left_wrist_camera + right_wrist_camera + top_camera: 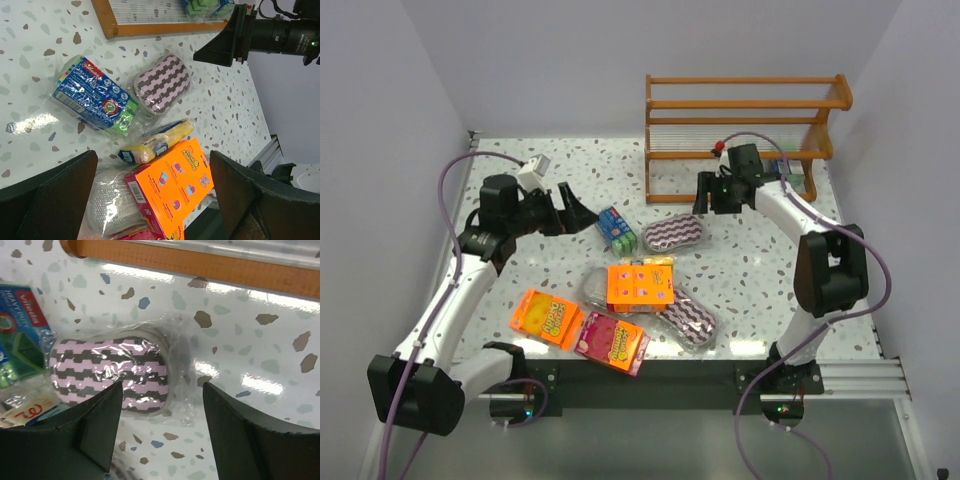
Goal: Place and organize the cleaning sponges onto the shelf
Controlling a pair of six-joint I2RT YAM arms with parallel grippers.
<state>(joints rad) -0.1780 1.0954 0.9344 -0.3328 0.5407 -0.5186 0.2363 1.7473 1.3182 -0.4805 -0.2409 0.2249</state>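
The orange-brown shelf (745, 110) stands at the far right; a blue-and-green pack (790, 170) lies on its lowest tier. On the table lie a blue-and-green pack (616, 229), a zigzag oval pad (675, 234), a yellow block (658, 262) and a second zigzag pad (688, 320). My left gripper (575, 213) is open and empty, left of the blue-and-green pack (95, 97). My right gripper (705, 195) is open and empty, just above the far zigzag pad (110, 372), whose right end lies between the fingers. The left wrist view shows the same pad (162, 82) and the yellow block (157, 140).
An orange box (640, 285) lies on a clear-wrapped silver scourer (107, 200). An orange pack (546, 317) and a pink pack (612, 340) lie near the front edge. The shelf's bottom rail (200, 262) runs just beyond the right gripper. Walls close in at the left, back and right.
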